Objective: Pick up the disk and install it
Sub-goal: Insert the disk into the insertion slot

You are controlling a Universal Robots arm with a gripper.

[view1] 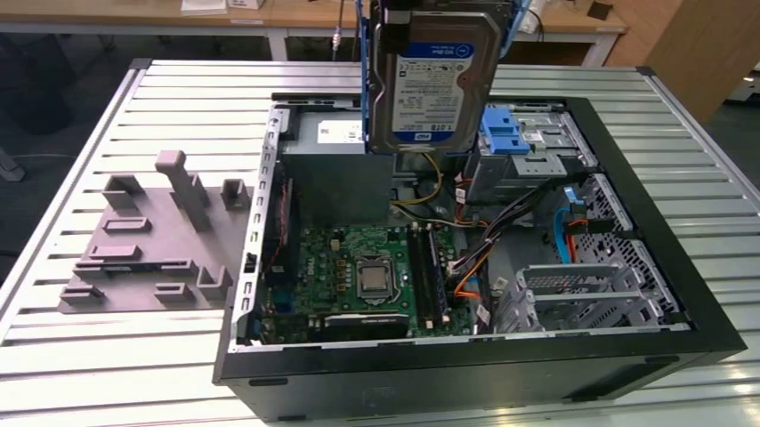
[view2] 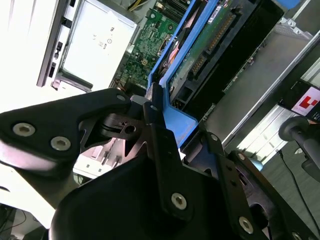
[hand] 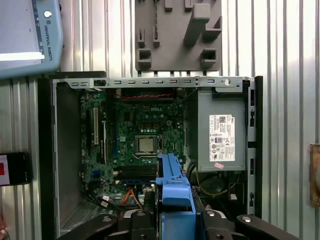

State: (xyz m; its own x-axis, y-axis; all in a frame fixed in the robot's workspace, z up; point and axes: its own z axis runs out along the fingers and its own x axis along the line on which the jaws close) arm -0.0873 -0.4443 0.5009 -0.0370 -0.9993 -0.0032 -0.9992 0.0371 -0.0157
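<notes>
Because the disk (view1: pixel 433 80) is meant for the open computer case (view1: pixel 475 378), it is held upright in the air above the far part of that case. As the exterior view shows it, it hangs between the grey power box (view1: pixel 338 165) and the silver cage (view1: pixel 522 147) with the blue latch. No contact with either can be made out.

The hand (view2: pixel 167 125) is closed on the blue frame at one short end of the disk, with the jaws pressed against the frame's two sides in both wrist views. Such a grip is judged to leave the rest of the body free for sliding into a bay.

The disk is seen as a flat silver slab with a blue-and-white label and blue plastic rails along its long edges. Its green circuit side is shown in the second wrist view. At the exterior view's left, a grey moulded block (view1: pixel 155 240) lies on the slatted tabletop (view1: pixel 71 116), well apart from the disk.
</notes>
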